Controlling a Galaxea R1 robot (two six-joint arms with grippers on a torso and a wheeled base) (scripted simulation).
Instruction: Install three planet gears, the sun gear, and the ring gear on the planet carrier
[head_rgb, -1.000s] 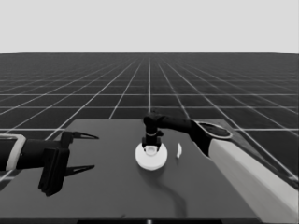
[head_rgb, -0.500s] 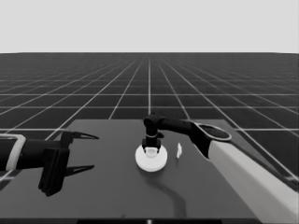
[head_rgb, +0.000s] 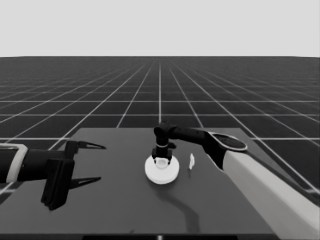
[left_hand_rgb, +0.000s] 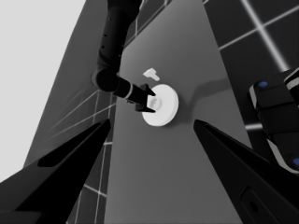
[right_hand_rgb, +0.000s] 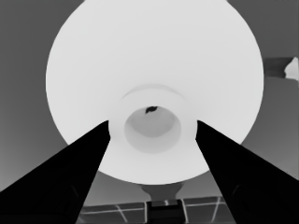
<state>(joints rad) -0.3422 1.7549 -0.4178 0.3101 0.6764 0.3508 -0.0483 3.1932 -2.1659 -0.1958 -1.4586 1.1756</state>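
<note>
L gripper (head_rgb: 90, 162), long pointed black fingers spread wide apart, holding nothing, hangs over the left end of the dark flat table (head_rgb: 115, 210); arm parked there. Near table centre sits the larger round part (head_rgb: 162, 170), thick white disc w/ raised hub & small centre hole; no gears or smaller round part visible. R gripper (head_rgb: 162, 159) is directly above that hub, arm reaching in from the right side. In the R wrist view its fingers (right_hand_rgb: 70, 177) flank the hub (right_hand_rgb: 152, 126), apart; can't tell if they touch it. Just beside the disc, toward the right edge, a thin white piece (head_rgb: 191, 161) stands apart from it.
</note>
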